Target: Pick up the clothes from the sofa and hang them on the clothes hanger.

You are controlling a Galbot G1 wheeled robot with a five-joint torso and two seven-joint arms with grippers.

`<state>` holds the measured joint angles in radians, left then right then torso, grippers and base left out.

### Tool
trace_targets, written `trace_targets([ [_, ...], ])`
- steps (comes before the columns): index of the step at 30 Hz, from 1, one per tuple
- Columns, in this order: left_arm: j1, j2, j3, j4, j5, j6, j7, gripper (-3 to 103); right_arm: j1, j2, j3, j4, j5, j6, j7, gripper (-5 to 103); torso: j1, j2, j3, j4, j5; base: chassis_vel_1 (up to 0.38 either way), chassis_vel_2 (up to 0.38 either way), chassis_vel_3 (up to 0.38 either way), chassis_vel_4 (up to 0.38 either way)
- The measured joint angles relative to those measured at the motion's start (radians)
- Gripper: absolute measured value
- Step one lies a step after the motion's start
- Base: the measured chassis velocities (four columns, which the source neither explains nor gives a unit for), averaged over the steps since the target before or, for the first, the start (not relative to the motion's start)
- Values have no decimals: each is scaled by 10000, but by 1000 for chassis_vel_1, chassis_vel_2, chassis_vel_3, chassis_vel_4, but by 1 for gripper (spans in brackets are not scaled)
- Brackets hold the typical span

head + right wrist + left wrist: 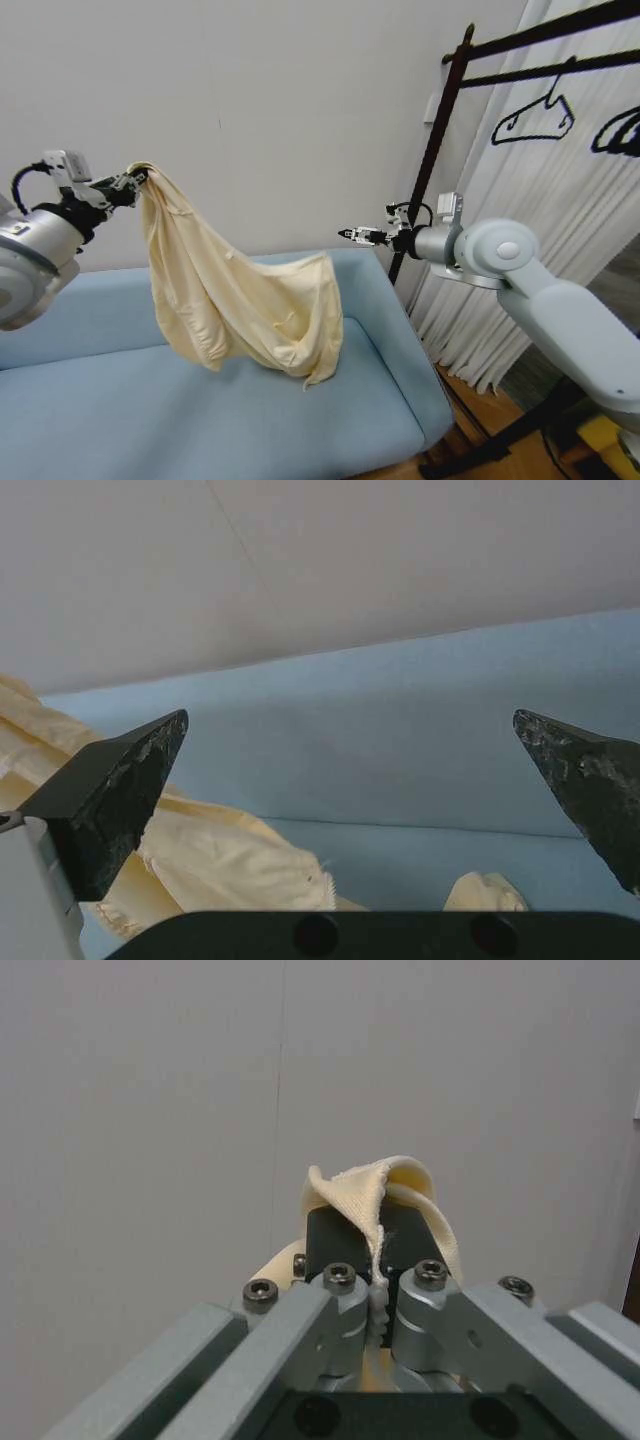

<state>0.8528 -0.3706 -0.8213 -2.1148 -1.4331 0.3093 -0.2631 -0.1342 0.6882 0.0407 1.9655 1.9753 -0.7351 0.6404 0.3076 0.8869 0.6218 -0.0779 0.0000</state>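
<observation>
Closest to us, our left gripper (135, 180) is raised at the left side, and its fingers are closed on a small fold of the cream garment (240, 310). The garment hangs from this one point over the light blue sofa (100, 420). Its long axis runs diagonally, from the pinched top down and toward our right, and the loose bottom points to the seat. We cannot tell if the lowest part touches the cushion.

Our right gripper (350, 235) is near the garment's far corner but apart from it, with its fingers spread wide and holding nothing.

Behind it stands the dark clothes rack (440, 130) with black hangers (535, 118).

We think the risk is that the fold slips out, because the grip is thin and all the weight pulls on it. The trailing cloth could also catch on the sofa.
</observation>
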Motion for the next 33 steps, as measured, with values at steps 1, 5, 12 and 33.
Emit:
trace_targets([
  [1, 28, -18, -16, -13, 1, 0, -5, 1, -2, 47, 0, -27, -314, 100, -38, 100, 0, 0, 0, 0, 0, 0, 0, 0, 0],
  [5, 56, -53, -21, -37, 60, 2, -14, 1, 173, 161, -310, -42, -2298, 619, -173, 100, 0, -1, 1, 0, 3, 0, 0, 0, 0],
  [12, 225, -231, -12, -100, 202, 23, 5, 1, 2029, 685, -1431, -123, -5150, 1432, 2527, 100, 0, 0, 0, 1, -1, 0, 0, 0, 0],
  [33, 1152, -1866, -565, -885, 851, 29, -14, 1, 8711, 1172, -4993, -4610, -4295, 1636, 6048, 100, 0, -1, 0, -1, 3, 0, 0, 0, 0],
])
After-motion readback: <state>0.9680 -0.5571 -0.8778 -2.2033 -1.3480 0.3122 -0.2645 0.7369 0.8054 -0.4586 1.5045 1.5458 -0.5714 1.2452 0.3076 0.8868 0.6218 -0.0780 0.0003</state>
